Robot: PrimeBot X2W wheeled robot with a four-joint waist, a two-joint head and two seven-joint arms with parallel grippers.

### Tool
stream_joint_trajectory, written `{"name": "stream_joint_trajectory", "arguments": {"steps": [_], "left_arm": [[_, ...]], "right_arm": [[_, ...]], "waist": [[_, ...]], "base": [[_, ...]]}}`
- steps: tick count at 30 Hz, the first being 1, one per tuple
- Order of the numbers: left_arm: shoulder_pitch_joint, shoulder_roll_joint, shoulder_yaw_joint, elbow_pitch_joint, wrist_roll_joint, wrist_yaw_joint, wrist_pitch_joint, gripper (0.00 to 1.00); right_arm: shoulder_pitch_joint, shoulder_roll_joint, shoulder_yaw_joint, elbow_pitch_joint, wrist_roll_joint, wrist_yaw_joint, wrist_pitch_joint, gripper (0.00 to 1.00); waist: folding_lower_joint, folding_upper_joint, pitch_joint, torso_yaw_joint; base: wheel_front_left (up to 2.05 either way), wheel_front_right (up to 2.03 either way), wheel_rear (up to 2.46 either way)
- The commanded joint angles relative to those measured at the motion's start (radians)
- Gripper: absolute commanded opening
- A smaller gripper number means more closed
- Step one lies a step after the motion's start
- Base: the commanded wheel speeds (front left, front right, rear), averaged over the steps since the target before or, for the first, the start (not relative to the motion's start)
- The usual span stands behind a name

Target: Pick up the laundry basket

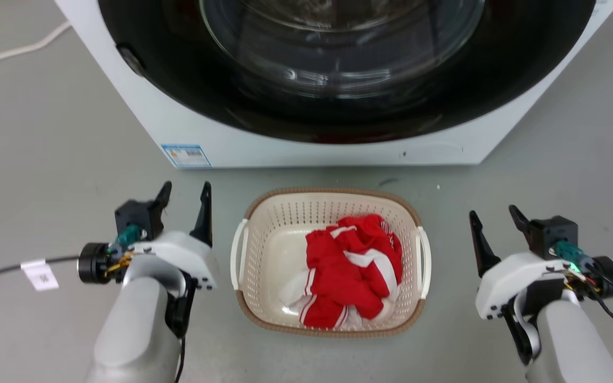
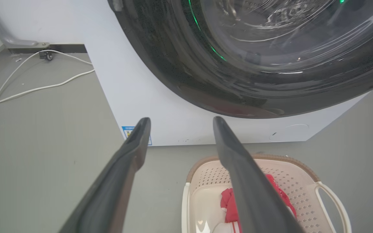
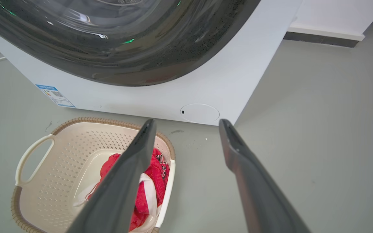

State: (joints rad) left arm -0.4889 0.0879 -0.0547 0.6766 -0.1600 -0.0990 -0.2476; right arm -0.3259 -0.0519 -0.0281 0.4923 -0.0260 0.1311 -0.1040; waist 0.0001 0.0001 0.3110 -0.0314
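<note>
You see the laundry basket point(image 1: 285, 215) on the floor point(image 1: 46, 186) before the washing machine point(image 1: 189, 127), red clothing point(image 1: 349, 266) inside. Your left end effector point(image 1: 187, 187) and right end effector point(image 1: 493, 213) flank it, apart from it, both wide and empty.

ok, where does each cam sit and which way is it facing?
Head: on the head, looking down at the laundry basket before the washer; left hand and right hand flank it.
Left wrist: along its own fingers toward the washer; basket lower right.
Right wrist: likewise; basket lower left.
Both wrist views share basket and washer.
</note>
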Motion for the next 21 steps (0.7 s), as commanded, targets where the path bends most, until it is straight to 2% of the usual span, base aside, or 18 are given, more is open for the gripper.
{"name": "stream_joint_trajectory", "arguments": {"steps": [1, 11, 21], "left_arm": [[-0.035, 0.006, -0.001, 0.022, -0.005, -0.006, 0.006, 1.0], [-0.259, 0.055, -0.066, 0.252, -0.062, -0.03, 0.147, 1.0], [-0.4, 0.105, -0.236, 0.365, -0.211, -0.031, 0.32, 1.0]], "right_arm": [[-0.033, 0.003, 0.007, 0.022, 0.011, -0.001, 0.005, 1.0], [-0.257, 0.003, 0.089, 0.258, 0.077, -0.001, 0.083, 1.0], [-0.456, 0.002, 0.214, 0.479, 0.215, -0.001, 0.14, 1.0]], "waist": [[-0.0001, -0.0001, 0.066, -0.019], [-0.0001, -0.0001, 0.233, -0.047], [-0.0001, -0.0001, 0.358, -0.076]], "base": [[0.0, 0.0, 0.0], [0.0, 0.0, 0.0], [0.0, 0.0, 0.0]]}}
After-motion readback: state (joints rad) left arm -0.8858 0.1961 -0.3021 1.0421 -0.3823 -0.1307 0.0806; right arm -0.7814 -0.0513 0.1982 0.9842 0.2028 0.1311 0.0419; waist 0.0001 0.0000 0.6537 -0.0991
